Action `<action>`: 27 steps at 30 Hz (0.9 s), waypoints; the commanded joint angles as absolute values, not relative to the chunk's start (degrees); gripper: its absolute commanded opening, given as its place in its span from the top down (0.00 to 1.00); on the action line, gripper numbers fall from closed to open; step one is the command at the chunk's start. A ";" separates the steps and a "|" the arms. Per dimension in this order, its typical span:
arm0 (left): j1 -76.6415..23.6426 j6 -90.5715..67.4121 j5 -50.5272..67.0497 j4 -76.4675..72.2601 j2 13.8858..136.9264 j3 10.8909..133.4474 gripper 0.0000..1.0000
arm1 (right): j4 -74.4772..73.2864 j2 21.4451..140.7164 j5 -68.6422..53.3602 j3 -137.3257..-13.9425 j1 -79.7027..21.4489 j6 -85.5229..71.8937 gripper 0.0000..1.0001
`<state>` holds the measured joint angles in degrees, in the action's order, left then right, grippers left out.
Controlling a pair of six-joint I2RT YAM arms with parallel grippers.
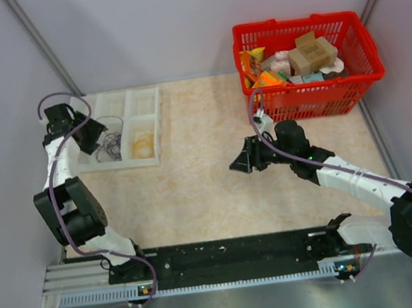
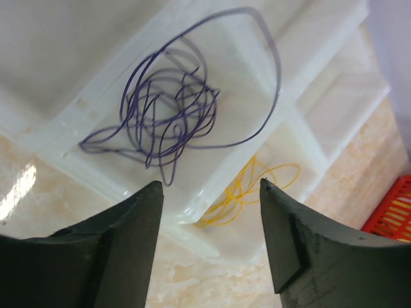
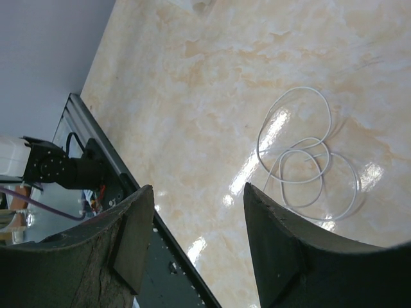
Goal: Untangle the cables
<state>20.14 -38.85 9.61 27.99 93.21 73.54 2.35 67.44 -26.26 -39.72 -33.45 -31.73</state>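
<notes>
Beige marbled table (image 1: 194, 178) with white divided tray (image 1: 144, 105), red basket (image 1: 312, 99), and loosely coiled whitish cable (image 3: 302, 160)

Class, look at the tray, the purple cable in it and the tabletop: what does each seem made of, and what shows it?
Tray: probably milky translucent plastic, thin moulded walls. Purple cable: likely plastic-coated wire, smooth, holding springy loops. Tabletop: glossy marble-patterned surface, bright reflections; true material unclear.
</notes>
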 commanded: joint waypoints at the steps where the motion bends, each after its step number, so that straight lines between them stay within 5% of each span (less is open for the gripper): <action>1: 20.30 -35.42 9.49 31.28 97.63 86.28 0.38 | 4.66 66.09 -26.81 -40.43 -32.96 -31.90 0.42; 2: 20.22 -34.90 10.28 29.90 99.39 88.40 0.47 | 4.66 66.27 -26.81 -40.60 -32.96 -31.99 0.42; 4: 20.39 -34.54 12.47 24.90 102.20 90.08 0.47 | 4.66 66.88 -26.89 -41.22 -32.87 -32.08 0.42; 9: 19.69 -33.41 7.83 21.79 108.62 96.75 0.27 | 3.43 66.89 -26.72 -42.54 -32.87 -31.12 0.42; 20: 18.46 -7.75 6.58 34.09 120.31 112.13 0.30 | 3.87 66.71 -28.47 -40.78 -29.71 -30.76 0.42; 27: 18.19 -6.68 6.24 35.95 122.08 113.21 0.36 | 4.31 66.89 -29.36 -41.31 -29.53 -31.38 0.42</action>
<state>18.57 -10.07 6.17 34.72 121.93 112.27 2.09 67.46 -28.14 -39.83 -30.11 -31.55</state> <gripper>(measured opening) 0.670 0.578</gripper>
